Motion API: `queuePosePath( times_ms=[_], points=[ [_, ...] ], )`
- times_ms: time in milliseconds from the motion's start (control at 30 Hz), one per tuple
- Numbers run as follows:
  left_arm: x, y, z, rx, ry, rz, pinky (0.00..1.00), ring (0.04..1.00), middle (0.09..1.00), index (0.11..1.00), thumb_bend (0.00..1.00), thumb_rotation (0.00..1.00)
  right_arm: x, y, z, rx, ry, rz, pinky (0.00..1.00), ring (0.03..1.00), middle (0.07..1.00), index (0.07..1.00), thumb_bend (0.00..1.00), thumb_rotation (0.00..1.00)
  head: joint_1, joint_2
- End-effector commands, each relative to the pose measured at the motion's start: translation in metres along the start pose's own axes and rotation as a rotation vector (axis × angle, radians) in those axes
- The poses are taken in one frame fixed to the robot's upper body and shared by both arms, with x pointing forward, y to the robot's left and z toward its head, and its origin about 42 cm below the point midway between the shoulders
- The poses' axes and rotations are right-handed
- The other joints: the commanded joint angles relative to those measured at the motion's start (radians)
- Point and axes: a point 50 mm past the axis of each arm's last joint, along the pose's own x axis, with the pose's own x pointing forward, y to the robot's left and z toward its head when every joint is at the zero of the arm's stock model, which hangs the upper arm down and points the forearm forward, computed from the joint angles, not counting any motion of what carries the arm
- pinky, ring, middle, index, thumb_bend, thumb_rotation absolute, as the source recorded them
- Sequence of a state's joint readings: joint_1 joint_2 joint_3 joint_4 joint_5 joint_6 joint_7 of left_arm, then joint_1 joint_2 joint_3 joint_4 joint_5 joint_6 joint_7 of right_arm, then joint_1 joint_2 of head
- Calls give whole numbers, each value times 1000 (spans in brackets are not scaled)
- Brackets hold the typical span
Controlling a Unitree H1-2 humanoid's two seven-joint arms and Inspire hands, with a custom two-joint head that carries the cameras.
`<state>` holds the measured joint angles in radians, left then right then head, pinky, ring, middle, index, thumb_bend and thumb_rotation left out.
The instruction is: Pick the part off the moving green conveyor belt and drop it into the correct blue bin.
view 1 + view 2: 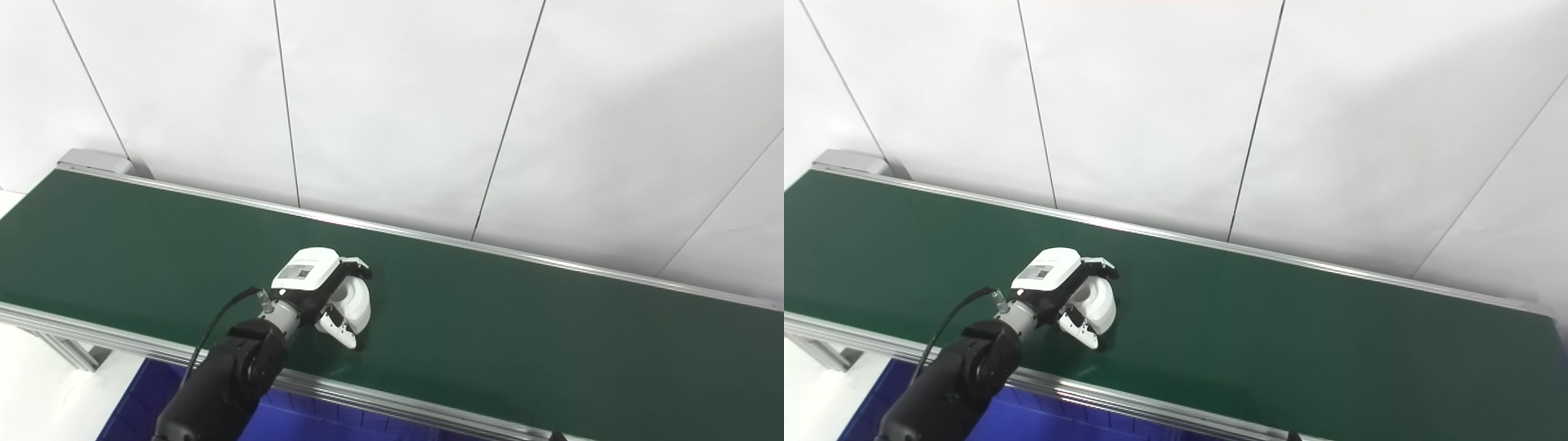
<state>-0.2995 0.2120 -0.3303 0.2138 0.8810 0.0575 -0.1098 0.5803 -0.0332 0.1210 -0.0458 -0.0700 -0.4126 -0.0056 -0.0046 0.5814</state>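
The white part (357,298) sits on the green conveyor belt (551,331), enclosed by the left hand (327,294), whose fingers curl around it in a grasp. Lifting and dropping remain: the blue bin (318,419) waits at six o'clock, below the belt's near edge.

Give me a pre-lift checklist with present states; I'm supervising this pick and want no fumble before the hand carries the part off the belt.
1. Left hand wrapped around the white part: ok, fingers curl over it.
2. Part clear of the green belt: cannot tell, the hand hides its underside.
3. Blue bin in reach below the near rail: ok, though mostly cut off by the frame.
4. Which bin compartment is correct: cannot tell.
5. Belt free of other parts near the hand: ok.
6. Right hand ready: cannot tell, only its dark tip is in view.
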Motion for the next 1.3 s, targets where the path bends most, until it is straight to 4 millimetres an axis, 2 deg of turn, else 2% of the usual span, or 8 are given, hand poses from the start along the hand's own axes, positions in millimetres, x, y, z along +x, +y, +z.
queuePosePath(
  times_ms=[0, 200, 500, 633, 733, 933, 1033, 1267],
  points=[
    [-1, -2, -9, -2, 43, 16, 454, 520, 576, 501, 560, 60, -2, 0, 10, 1, -50, 4, 965, 976, 1000, 1000, 789, 893, 0, 3],
    [-2, 0, 1, -1, 18, 9, 435, 517, 547, 473, 520, 21, -3, 0, 11, -3, -54, 6, 956, 970, 1000, 1000, 768, 889, -1, 6],
    [-5, 24, 17, 20, -19, 27, 422, 501, 529, 464, 520, 0, -3, -1, 12, -5, -53, 14, 947, 960, 1000, 1000, 776, 888, 2, 19],
    [-8, 42, 27, 21, -53, 55, 431, 499, 530, 465, 520, 0, -3, -3, 15, -7, -56, 15, 946, 957, 1000, 1000, 776, 887, 19, 41],
    [-13, 56, 37, 8, -80, 80, 426, 500, 533, 462, 519, 0, -3, -5, 20, -11, -61, 12, 948, 954, 1000, 1000, 757, 889, 61, 84],
    [-44, 91, 59, -5, -163, 161, 353, 426, 498, 479, 524, 0, -4, -11, 28, 14, -66, 17, 987, 981, 1000, 1000, 724, 897, 130, 136],
    [-62, 99, 64, -4, -174, 175, 375, 449, 512, 469, 523, 0, -4, -14, 34, 14, -68, 17, 993, 989, 1000, 1000, 714, 912, 146, 179],
    [-114, 86, 62, -39, -135, 172, 420, 465, 505, 470, 523, 0, -3, -20, 41, 12, -68, 24, 1000, 983, 1000, 1000, 730, 954, 145, 213]
  ],
)
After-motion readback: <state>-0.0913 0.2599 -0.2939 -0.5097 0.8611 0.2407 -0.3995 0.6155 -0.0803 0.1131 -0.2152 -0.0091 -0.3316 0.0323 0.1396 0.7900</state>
